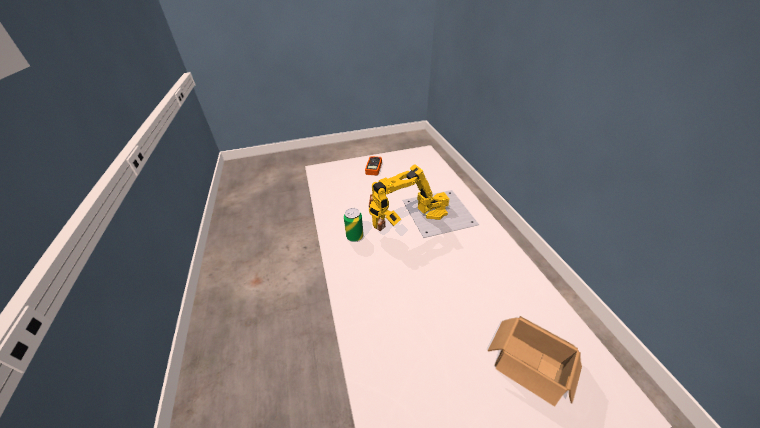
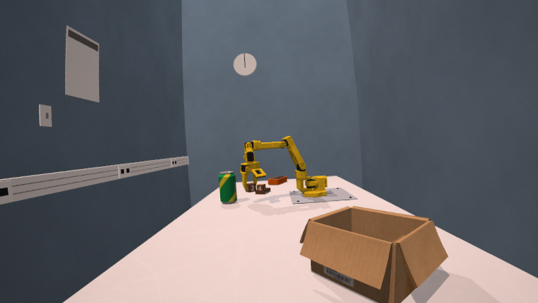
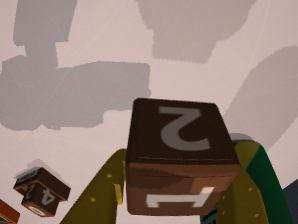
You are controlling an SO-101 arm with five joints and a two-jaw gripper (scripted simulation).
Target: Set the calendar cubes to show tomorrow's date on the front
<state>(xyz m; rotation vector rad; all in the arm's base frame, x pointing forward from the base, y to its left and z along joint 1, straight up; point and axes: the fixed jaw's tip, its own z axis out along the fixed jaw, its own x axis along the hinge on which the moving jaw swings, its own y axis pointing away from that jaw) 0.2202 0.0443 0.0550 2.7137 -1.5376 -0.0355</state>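
Exterior view, relative to the plate (image 1: 462, 222) (image 2: 338, 195): arm (image 1: 398, 183) (image 2: 270, 145), on it; can (image 1: 353, 227) (image 2: 227, 187) (image 3: 269, 185), left; held cube (image 1: 380, 224) (image 2: 251, 187) (image 3: 180, 132) and calendar (image 2: 260, 191) (image 3: 42, 190), left, nearer than can; meter (image 1: 373, 165) (image 2: 277, 180) (image 3: 7, 214), behind, left; box (image 1: 526, 371) (image 2: 350, 252), in front.

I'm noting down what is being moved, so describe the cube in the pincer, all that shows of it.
The held cube is dark brown, perhaps wood or painted plastic, with pale numerals. In the wrist view one face bears a 2 and the adjoining, redder-looking one a 1, separated by a straight edge. It sits between the two fingers of the pincer, which is shut on it. The exterior view shows it near the green can. Its other faces are hidden.
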